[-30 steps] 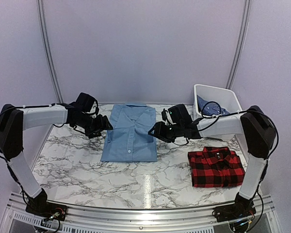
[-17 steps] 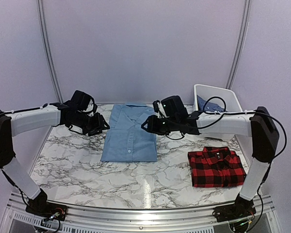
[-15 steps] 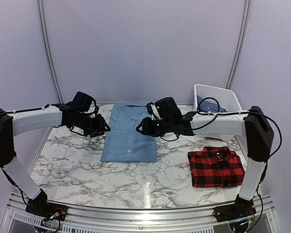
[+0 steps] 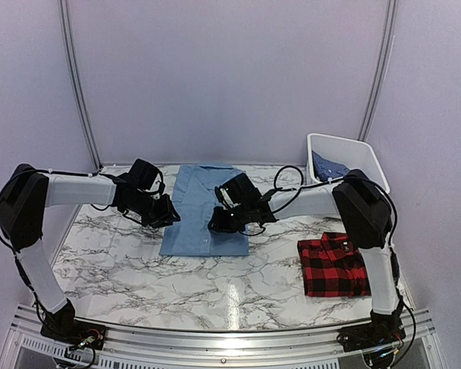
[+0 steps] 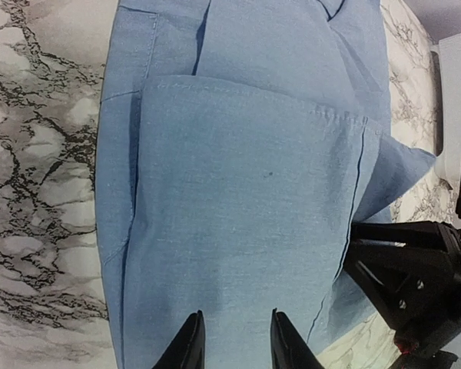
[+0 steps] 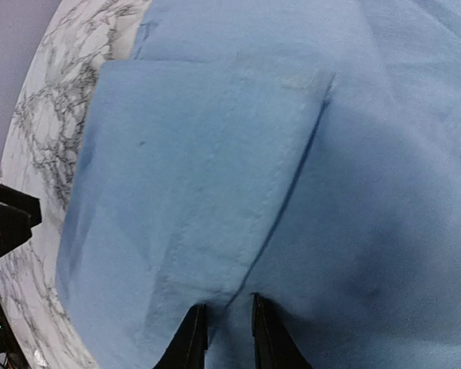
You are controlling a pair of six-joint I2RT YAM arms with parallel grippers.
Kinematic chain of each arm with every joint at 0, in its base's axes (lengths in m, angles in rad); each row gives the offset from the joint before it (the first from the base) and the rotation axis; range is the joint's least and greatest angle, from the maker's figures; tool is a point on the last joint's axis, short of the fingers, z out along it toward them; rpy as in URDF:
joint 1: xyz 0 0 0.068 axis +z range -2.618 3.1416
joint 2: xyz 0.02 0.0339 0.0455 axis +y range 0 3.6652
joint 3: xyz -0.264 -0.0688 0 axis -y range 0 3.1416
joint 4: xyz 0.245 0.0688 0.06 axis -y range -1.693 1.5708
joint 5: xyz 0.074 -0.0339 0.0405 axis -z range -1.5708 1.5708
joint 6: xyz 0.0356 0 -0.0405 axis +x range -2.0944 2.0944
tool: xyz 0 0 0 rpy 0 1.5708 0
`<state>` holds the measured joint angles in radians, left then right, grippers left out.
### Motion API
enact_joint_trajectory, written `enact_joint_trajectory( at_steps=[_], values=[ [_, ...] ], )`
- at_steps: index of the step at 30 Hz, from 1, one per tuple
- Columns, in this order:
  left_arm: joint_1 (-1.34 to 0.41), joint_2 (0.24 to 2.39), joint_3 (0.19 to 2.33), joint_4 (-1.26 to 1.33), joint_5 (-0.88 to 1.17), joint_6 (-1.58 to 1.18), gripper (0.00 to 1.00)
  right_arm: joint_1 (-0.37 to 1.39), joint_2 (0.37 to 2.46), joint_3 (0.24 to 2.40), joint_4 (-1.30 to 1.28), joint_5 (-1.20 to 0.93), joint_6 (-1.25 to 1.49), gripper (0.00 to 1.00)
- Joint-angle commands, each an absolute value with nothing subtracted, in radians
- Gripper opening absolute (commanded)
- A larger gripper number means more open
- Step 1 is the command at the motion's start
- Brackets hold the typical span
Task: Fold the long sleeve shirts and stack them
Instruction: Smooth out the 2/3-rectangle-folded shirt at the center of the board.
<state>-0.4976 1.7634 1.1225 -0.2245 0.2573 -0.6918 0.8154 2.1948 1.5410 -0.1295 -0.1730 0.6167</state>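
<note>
The light blue shirt (image 4: 203, 209) lies folded flat at the middle of the table. My left gripper (image 4: 166, 217) hovers above its near left edge. In the left wrist view its tips (image 5: 236, 324) stand apart above flat blue cloth (image 5: 238, 177). My right gripper (image 4: 218, 224) is low over the shirt's near right part. Its narrow jaws (image 6: 226, 309) stand apart over the edge of a folded flap (image 6: 192, 161). The red-and-black plaid shirt (image 4: 339, 266) lies folded at the near right. A darker blue shirt (image 4: 328, 166) sits in the bin.
The white plastic bin (image 4: 344, 146) stands at the back right corner. The right arm's link (image 4: 361, 207) reaches across above the plaid shirt. The right gripper's black body (image 5: 406, 278) is close beside the left gripper. Bare marble table (image 4: 138, 269) lies to the near left.
Both grippers have come in from the shirt's sides and down toward its near part, and their jaws have narrowed. The right arm swung left across the table.
</note>
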Motion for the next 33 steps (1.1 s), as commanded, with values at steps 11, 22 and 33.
enact_joint_trajectory(
  at_steps=[11, 22, 33],
  values=[
    [-0.482, 1.845, 1.136, -0.140, 0.199, -0.684, 0.30, 0.753, 2.152, 1.552, -0.216, -0.126, 0.487, 0.42],
    [-0.469, 1.983, 1.275, -0.141, 0.125, -0.650, 0.31, 0.769, 2.102, 1.623, -0.308, -0.015, 0.391, 0.37],
    [-0.469, 2.078, 1.394, -0.148, 0.108, -0.630, 0.30, 0.777, 2.281, 1.853, -0.401, 0.047, 0.315, 0.37]
  ],
)
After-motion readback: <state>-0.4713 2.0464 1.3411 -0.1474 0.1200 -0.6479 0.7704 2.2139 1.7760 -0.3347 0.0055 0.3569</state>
